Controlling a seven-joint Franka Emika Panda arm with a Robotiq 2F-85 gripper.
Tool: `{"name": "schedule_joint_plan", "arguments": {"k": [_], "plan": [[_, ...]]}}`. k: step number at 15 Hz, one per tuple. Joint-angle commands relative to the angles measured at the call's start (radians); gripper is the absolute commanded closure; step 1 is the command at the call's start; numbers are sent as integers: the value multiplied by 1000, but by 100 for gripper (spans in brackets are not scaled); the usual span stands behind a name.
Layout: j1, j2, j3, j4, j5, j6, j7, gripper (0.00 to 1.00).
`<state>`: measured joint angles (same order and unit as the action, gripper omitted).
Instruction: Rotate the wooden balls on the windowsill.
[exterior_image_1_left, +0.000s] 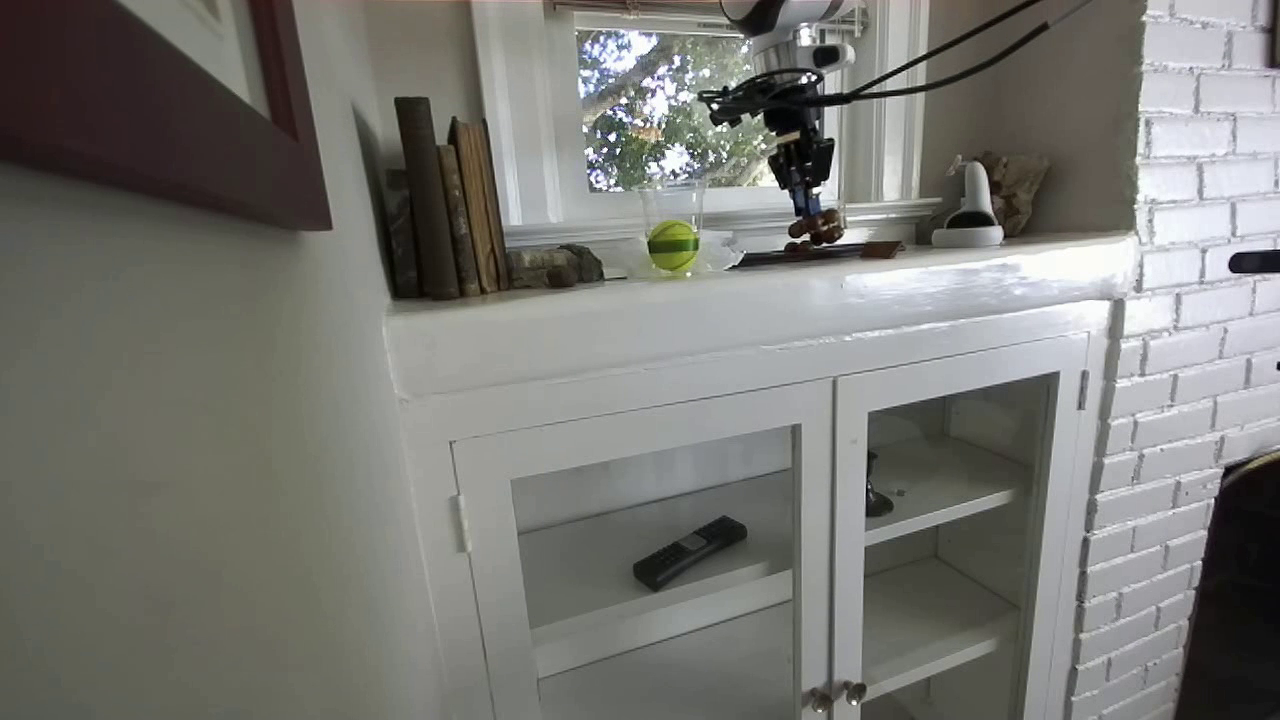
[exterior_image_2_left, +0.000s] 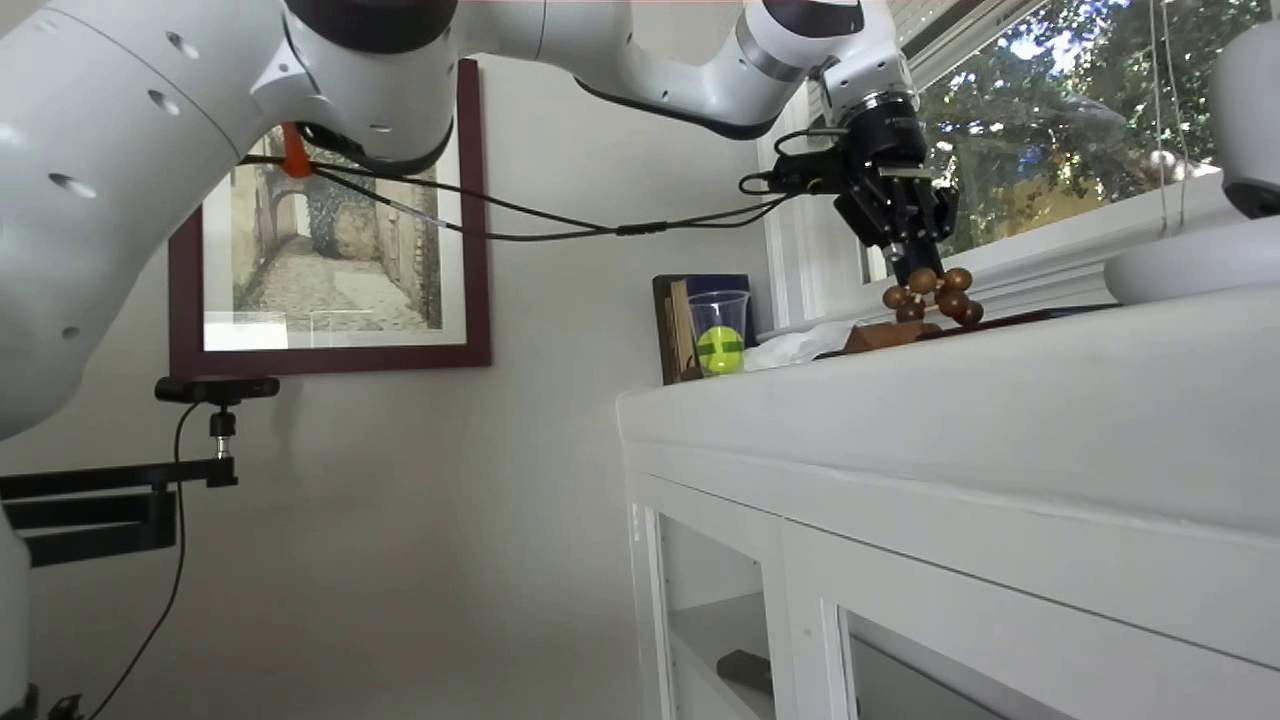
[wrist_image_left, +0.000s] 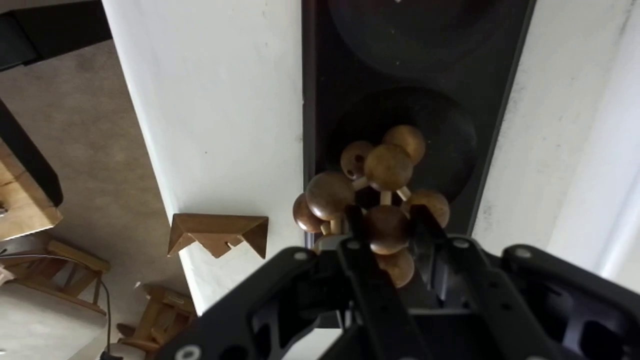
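The wooden balls (wrist_image_left: 388, 167) are a reddish-brown cluster joined by short pale pegs. They also show in both exterior views (exterior_image_1_left: 826, 228) (exterior_image_2_left: 953, 300), low over the white windowsill (exterior_image_1_left: 640, 310), which shows in the wrist view (wrist_image_left: 240, 100) too. My gripper (wrist_image_left: 385, 220) points down from above and is shut on one ball of the cluster, with a finger on each side of it. The fingers hide part of the cluster. The cluster is over a long dark tray (wrist_image_left: 400, 75) on the ledge; I cannot tell whether it touches the tray.
A clear cup (exterior_image_1_left: 672, 205) with a yellow-green ball (exterior_image_1_left: 673, 246) stands near books (exterior_image_1_left: 430, 200) and stones (exterior_image_1_left: 545, 268). A folded brown piece (wrist_image_left: 217, 231) lies at the ledge's front edge. A white device (exterior_image_1_left: 970, 215) stands nearby. The window (exterior_image_1_left: 660, 110) is behind.
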<state>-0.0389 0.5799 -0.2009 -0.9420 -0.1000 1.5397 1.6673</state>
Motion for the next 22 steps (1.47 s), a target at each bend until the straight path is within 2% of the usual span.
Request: {"name": "schedule_joint_plan", "arguments": {"k": [1, 12, 22], "plan": [[-2, 61, -6, 108, 4, -56, 43, 93], [-3, 114, -2, 177, 8, -54, 59, 93], [-1, 125, 3, 184, 16, -65, 65, 93]]}}
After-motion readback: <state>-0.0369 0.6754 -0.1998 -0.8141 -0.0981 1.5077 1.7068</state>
